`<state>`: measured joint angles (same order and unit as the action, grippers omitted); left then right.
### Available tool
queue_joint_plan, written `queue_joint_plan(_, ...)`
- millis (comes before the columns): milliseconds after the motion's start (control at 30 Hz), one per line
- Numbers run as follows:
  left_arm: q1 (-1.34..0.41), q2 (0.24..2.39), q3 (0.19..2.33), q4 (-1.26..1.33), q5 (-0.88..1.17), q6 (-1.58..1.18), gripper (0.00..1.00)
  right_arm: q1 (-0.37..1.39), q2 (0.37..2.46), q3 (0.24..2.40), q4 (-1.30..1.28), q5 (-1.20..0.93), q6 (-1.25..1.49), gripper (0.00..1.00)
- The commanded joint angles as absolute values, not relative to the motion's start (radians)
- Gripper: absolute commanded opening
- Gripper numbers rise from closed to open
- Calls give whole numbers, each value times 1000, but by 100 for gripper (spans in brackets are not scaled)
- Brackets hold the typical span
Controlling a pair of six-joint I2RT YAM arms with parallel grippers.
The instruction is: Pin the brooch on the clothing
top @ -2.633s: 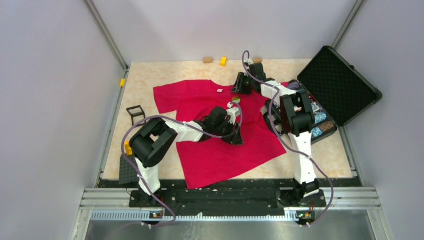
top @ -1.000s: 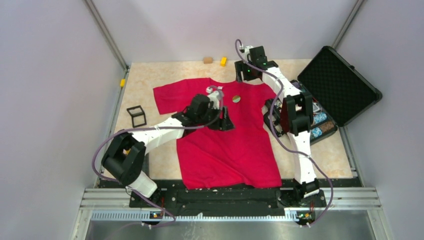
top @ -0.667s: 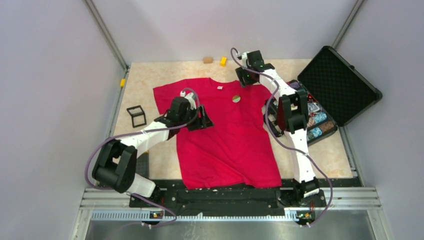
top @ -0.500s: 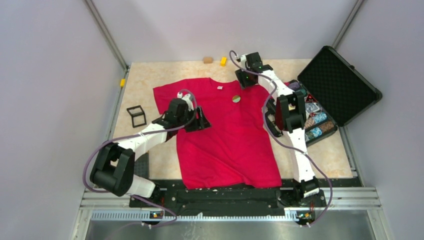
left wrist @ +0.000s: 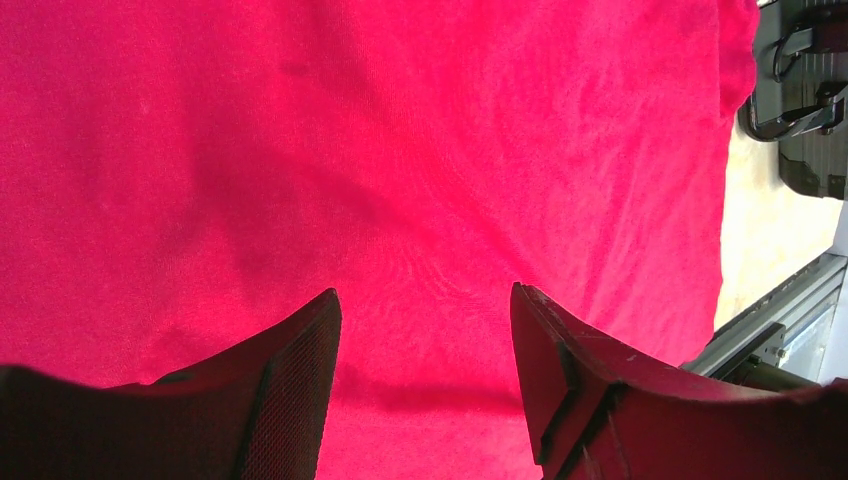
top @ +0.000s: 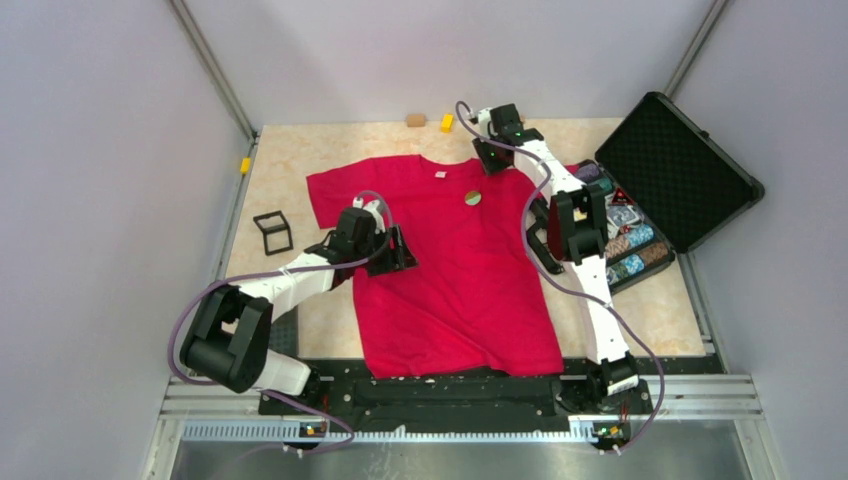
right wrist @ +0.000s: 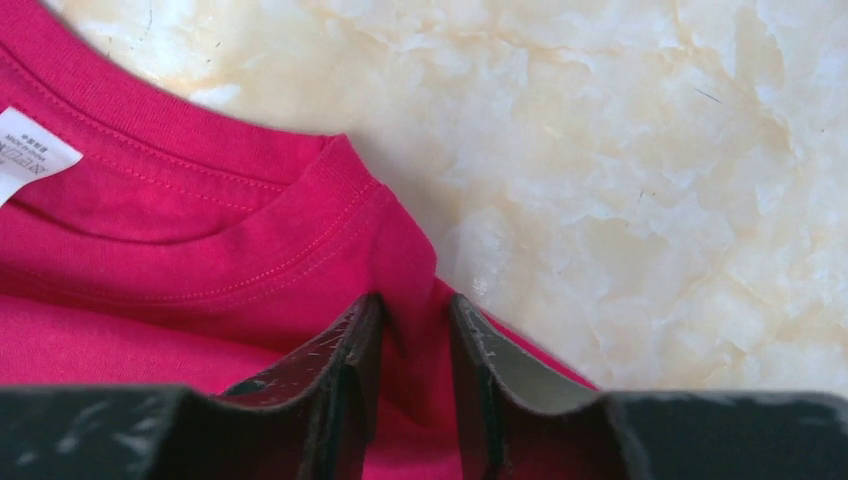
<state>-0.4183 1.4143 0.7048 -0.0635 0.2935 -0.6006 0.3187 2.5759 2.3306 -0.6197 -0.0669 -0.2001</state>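
The red T-shirt (top: 450, 285) lies spread flat on the table, neck label (top: 438, 177) at the far side. The small round brooch (top: 471, 197) rests on its upper chest, with no gripper on it. My left gripper (top: 397, 250) is open and empty low over the shirt's left side; its wrist view shows only red fabric (left wrist: 400, 150) between the spread fingers (left wrist: 425, 300). My right gripper (top: 490, 160) is at the far shoulder beside the collar. Its wrist view shows the fingers (right wrist: 415, 305) pinched on a fold of the shirt (right wrist: 200, 230), near the label (right wrist: 25, 150).
An open black case (top: 680, 170) with colourful trinkets (top: 625, 240) stands at the right, close to the right arm. A small black frame (top: 272, 230) sits left of the shirt. A yellow block (top: 446, 122) and a tan block (top: 415, 120) lie at the back edge.
The shirt has gone from skewed and bunched to spread flat. My left gripper has moved left from the shirt's middle to its left side. My right gripper shifted slightly toward the far edge.
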Motion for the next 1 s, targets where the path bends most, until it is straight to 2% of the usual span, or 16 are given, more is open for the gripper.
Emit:
queue_joint_plan(0, -411, 1392, 699, -46, 287, -599, 66, 320, 2606, 2367, -630, -56, -194, 26)
queue_joint_plan(167, -409, 1411, 680, -50, 306, -593, 66, 317, 2590, 2367, -592, -5, -164, 1)
queue_joint_plan(200, -410, 1413, 669, -50, 308, -593, 66, 315, 2586, 2367, -576, 32, -155, 0)
queue_joint_plan(867, -410, 1453, 603, -41, 357, -589, 66, 294, 2621, 2428, -371, 63, -224, 0)
queue_joint_plan(900, -409, 1453, 611, -46, 356, -589, 66, 294, 2618, 2427, -369, 62, -224, 1)
queue_joint_plan(967, -410, 1448, 643, -64, 353, -588, 67, 294, 2609, 2428, -371, 51, -225, 18)
